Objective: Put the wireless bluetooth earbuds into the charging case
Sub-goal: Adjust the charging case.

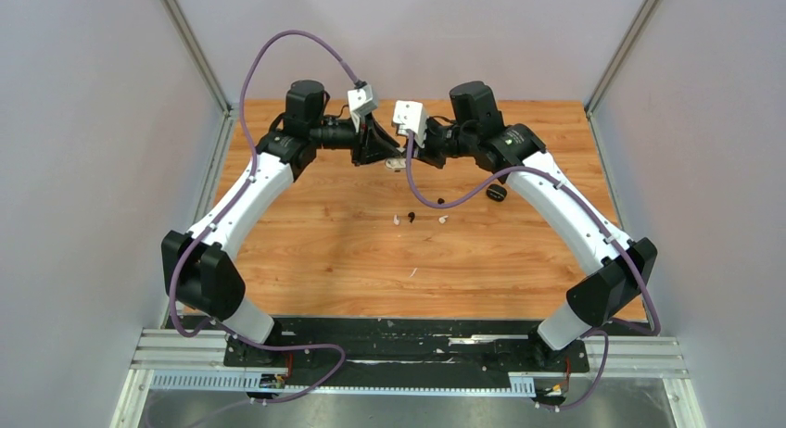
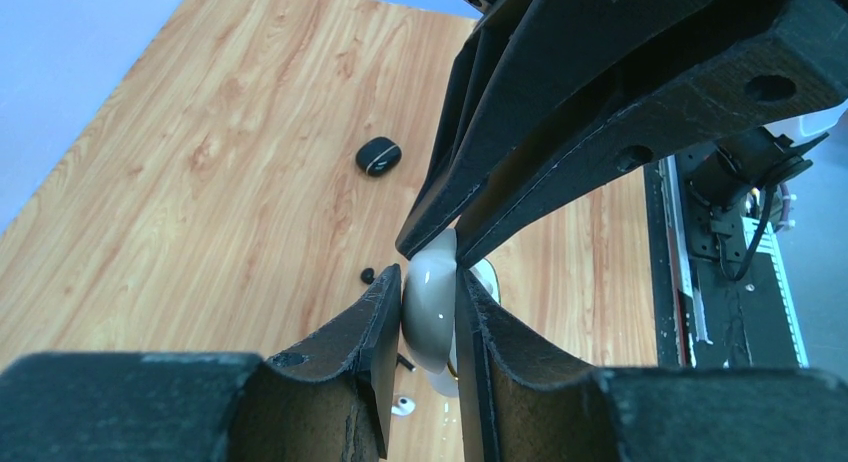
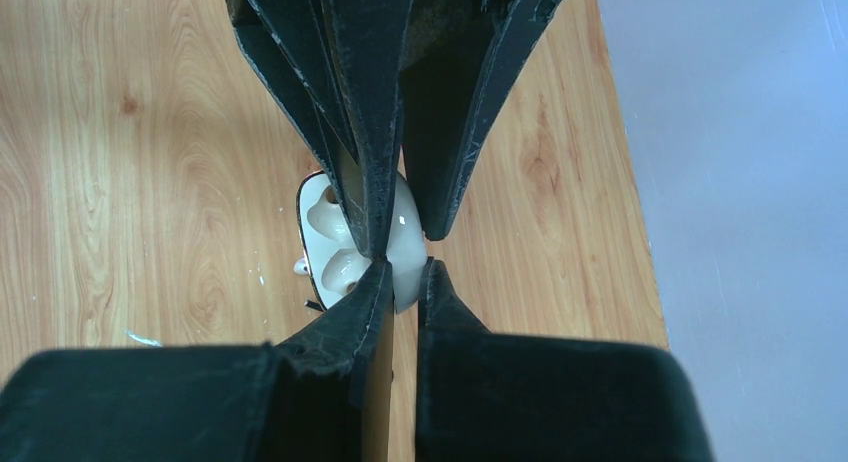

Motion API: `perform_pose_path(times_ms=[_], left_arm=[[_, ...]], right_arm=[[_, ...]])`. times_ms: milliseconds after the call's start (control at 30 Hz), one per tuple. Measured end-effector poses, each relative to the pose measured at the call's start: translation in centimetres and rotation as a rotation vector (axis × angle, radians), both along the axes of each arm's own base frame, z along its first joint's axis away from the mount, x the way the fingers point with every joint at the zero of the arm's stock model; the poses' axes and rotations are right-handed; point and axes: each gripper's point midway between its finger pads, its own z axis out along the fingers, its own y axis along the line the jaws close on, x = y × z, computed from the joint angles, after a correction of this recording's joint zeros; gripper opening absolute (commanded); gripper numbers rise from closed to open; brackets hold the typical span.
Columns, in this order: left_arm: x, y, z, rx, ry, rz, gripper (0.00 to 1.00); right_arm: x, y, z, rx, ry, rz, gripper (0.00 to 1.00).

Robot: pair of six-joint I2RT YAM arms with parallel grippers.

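**Above the table's (image 1: 306, 261) far half: white charging case (image 2: 430, 332) gripped from both sides**

My left gripper (image 2: 428, 282) clamps the case by its open lid. My right gripper (image 3: 403, 272) is pinched tight on its rim, midway between the left and right edges. A black case (image 1: 497, 193) sits nearer the right edge. Two black earbuds (image 1: 411, 216) and two white earbuds (image 1: 443, 219) lie loose mid-table.

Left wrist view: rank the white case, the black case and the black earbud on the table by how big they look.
1. white charging case, though it is nearest the camera, so unsure
2. black charging case
3. black earbud, a mere speck
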Motion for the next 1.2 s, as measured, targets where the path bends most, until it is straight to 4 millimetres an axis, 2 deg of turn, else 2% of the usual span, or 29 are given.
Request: perform_pose_path(times_ms=[167, 233, 333, 433, 500, 533, 600, 633, 733, 833, 933, 1100, 1200], left_arm=[[0.0, 0.0, -0.3, 0.005, 0.006, 0.002, 0.35], [0.0, 0.1, -0.5, 0.008, 0.009, 0.003, 0.30], [0.0, 0.1, -0.6, 0.009, 0.009, 0.004, 0.17], [0.0, 0.0, -0.5, 0.009, -0.005, 0.000, 0.12], [0.0, 0.0, -0.5, 0.008, -0.006, -0.002, 0.03], [0.0, 0.0, -0.5, 0.008, -0.007, -0.002, 0.00], [0.0, 0.0, -0.5, 0.007, -0.006, -0.002, 0.00], [0.0, 0.0, -0.5, 0.007, -0.005, -0.002, 0.00], [-0.1, 0.0, -1.0, 0.011, 0.014, -0.001, 0.00], [-0.1, 0.1, -1.4, 0.016, 0.028, 0.007, 0.00], [0.1, 0.2, -1.5, 0.020, 0.028, 0.016, 0.00], [0.5, 0.6, -1.7, 0.023, 0.021, 0.038, 0.00], [0.6, 0.7, -2.0, 0.019, 0.014, 0.056, 0.00]], right_arm=[[0.1, 0.0, 0.0, -0.001, -0.003, -0.005, 0.00], [0.1, -0.1, 0.0, -0.002, -0.003, -0.006, 0.00], [0.1, -0.1, 0.0, -0.003, -0.003, -0.007, 0.00], [0.1, -0.1, 0.0, -0.002, 0.002, -0.010, 0.00], [0.1, -0.1, 0.0, -0.001, 0.002, -0.011, 0.00], [0.1, -0.1, 0.0, -0.001, 0.002, -0.012, 0.04], [0.1, -0.1, 0.0, -0.001, 0.003, -0.011, 0.29], [0.1, -0.1, -0.1, -0.001, 0.003, -0.012, 0.39], [0.4, -0.1, 0.0, 0.000, 0.000, -0.028, 0.58], [0.7, -0.6, -0.1, 0.004, 0.019, -0.056, 0.67], [1.0, -1.7, 0.5, 0.038, 0.083, -0.099, 0.70], [3.3, -5.8, 5.1, 0.194, 0.143, -0.229, 0.76], [3.6, -7.8, 4.7, 0.233, 0.200, -0.291, 0.80]])
